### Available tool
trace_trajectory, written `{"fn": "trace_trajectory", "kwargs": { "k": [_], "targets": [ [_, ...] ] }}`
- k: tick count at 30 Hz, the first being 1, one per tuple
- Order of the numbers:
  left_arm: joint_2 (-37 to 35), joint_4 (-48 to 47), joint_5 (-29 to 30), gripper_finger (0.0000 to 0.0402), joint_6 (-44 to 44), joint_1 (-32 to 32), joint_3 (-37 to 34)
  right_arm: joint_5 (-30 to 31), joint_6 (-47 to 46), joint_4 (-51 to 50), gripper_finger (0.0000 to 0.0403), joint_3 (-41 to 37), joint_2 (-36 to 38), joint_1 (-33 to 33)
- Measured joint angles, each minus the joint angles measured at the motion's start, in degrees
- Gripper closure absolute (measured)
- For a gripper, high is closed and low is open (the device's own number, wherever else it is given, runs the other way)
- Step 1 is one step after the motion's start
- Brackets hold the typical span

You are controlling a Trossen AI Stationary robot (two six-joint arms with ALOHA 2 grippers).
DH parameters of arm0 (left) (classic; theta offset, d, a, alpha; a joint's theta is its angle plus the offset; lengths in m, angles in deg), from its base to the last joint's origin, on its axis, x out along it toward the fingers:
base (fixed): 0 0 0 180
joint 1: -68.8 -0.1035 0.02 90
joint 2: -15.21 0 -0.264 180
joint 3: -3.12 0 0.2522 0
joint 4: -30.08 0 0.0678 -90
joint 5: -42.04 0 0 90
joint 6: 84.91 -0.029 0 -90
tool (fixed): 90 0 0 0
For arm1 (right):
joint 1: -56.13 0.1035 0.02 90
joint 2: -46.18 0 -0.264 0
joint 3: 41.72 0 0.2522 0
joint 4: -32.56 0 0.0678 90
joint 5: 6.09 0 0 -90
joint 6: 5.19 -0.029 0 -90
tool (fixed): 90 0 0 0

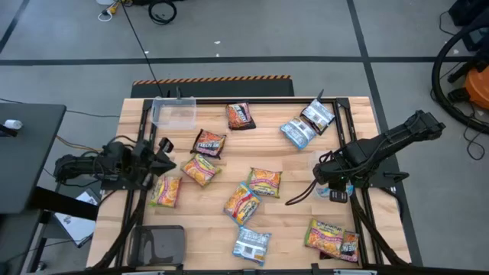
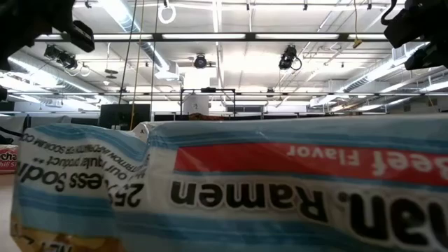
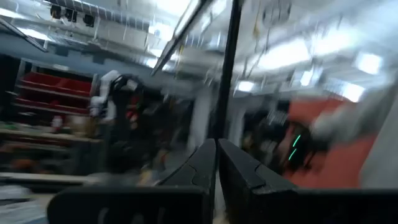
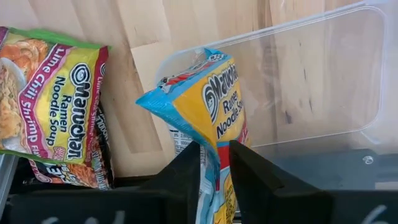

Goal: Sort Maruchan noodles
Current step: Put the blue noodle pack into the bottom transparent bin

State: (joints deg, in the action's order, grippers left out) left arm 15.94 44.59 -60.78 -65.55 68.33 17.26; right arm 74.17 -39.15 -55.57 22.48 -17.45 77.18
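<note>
Right gripper (image 4: 214, 163): jaws clamped on a blue-and-yellow Maruchan packet (image 4: 208, 106), held over a clear bin (image 4: 323, 74) at the counter's (image 1: 290, 164) right edge. Left gripper (image 3: 217, 163): jaws together, empty, at the left edge. Other packets (image 1: 263, 182) lie scattered across the counter; a lime chili shrimp packet (image 4: 46, 99) lies beside the bin.

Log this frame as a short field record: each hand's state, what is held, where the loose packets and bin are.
right hand: shut on blue-and-yellow packet, over clear bin at the table's right edge
left hand: shut, empty, at the table's left edge
loose packets: scattered across wooden table
lime chili shrimp packet: lying beside the bin
second clear bin: far-left corner
</note>
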Motion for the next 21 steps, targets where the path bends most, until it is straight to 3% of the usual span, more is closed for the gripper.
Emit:
{"fn": "trace_trajectory", "kwargs": {
  "k": [8,21],
  "targets": [
    [0.0,7.8,7.7,0.0377,17.7,0.0,0.0,-1.3,-1.1,-0.4,0.0288,0.1,0.0,-1.0],
    [0.0,7.9,8.1,0.0377,20.1,0.0,0.0,-4.5,-6.1,-4.9,0.029,7.0,0.0,-3.0]
  ]
}}
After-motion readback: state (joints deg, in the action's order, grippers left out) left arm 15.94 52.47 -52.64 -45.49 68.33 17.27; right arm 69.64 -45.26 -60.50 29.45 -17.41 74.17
